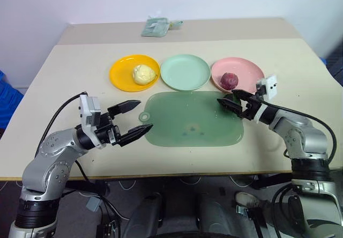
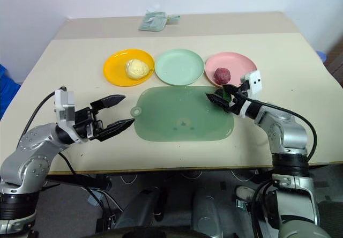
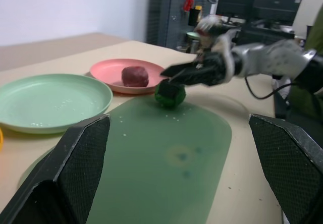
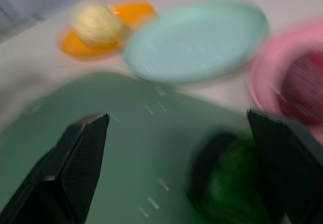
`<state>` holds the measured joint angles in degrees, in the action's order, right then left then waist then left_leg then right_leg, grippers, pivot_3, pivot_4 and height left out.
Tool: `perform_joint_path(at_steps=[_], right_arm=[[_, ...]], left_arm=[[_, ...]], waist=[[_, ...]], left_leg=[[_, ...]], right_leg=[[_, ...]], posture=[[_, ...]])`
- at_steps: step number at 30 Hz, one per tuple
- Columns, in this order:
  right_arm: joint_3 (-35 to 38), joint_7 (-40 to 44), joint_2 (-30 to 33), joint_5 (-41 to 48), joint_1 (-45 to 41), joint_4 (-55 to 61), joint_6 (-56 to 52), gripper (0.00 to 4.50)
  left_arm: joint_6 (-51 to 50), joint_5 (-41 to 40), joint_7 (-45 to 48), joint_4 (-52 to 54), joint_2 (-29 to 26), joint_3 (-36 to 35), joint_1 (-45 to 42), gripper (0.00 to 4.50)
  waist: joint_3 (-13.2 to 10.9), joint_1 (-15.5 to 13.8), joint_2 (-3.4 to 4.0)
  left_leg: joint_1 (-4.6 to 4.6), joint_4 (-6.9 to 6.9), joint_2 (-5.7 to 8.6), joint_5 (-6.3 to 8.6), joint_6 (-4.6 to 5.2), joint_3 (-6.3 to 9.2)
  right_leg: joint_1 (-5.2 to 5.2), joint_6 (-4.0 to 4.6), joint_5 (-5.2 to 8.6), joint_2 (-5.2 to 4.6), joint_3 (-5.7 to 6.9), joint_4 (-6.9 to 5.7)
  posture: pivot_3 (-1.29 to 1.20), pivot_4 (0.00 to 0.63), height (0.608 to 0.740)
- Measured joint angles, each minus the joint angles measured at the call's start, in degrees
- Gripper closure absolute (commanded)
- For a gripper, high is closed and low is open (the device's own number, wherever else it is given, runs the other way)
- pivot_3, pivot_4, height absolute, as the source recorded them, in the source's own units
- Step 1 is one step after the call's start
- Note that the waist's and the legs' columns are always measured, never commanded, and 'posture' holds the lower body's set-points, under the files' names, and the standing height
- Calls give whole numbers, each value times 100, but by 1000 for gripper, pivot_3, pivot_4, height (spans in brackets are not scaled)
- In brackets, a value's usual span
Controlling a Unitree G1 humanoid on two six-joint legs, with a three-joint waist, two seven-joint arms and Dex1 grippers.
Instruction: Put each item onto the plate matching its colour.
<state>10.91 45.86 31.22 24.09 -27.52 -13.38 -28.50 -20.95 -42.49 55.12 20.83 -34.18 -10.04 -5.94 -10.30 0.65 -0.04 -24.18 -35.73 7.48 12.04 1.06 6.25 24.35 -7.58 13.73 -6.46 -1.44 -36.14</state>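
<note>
A pale yellow item lies on the orange-yellow plate. The mint green plate beside it holds nothing. On the pink plate rests a dark red round item. The dark green item sits on the far right corner of the green mat, just in front of the pink plate. My right gripper is open there, and the green item lies low between its fingers, which do not grip it. My left gripper hovers open and empty at the mat's left end.
The translucent green mat lies in front of the row of plates. A small greenish packet rests at the table's far edge. The table's front edge runs just behind both arms.
</note>
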Motion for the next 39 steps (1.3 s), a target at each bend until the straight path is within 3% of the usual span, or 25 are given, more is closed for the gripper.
perform_joint_path(at_steps=[4,11,16,26,31,39], right_arm=[[-143,-31,-114,-208,-74,-706,238,35],[-242,-54,-257,-355,-312,-955,557,35],[-275,-119,-395,-356,-340,-942,592,2341],[-596,-24,-587,-536,-541,-934,792,2341],[-655,-129,-1127,-591,-1357,-1269,1199,2341],[-721,-1079,-2043,-1388,-3389,-4701,3390,2341]], left_arm=[[1,4,84,12,-54,-5,149,0],[11,18,99,130,-134,-42,331,0],[17,17,9,272,-133,-120,491,0],[43,17,-193,433,-83,-262,688,0],[47,18,-372,541,-43,-298,791,0],[237,591,-1203,760,155,-349,989,0]], waist=[[0,8,0],[-1,10,1],[-1,-2,2],[-1,10,2],[-2,57,3],[0,22,0]], left_leg=[[2,4,-2,0,0,0],[2,3,-2,0,-1,0],[2,2,0,0,0,0],[2,4,-2,0,-1,0],[2,8,-5,-2,-5,-1],[4,11,-4,-19,-33,2]], right_leg=[[2,0,0,1,0,-1],[2,0,0,2,-1,-1],[1,0,0,2,-1,0],[2,0,0,3,-1,-1],[9,2,-2,7,-2,-4],[5,4,-2,19,0,1]], posture=[[0,150,740],[0,150,740],[0,150,740],[0,150,740],[0,150,740],[0,150,740]])
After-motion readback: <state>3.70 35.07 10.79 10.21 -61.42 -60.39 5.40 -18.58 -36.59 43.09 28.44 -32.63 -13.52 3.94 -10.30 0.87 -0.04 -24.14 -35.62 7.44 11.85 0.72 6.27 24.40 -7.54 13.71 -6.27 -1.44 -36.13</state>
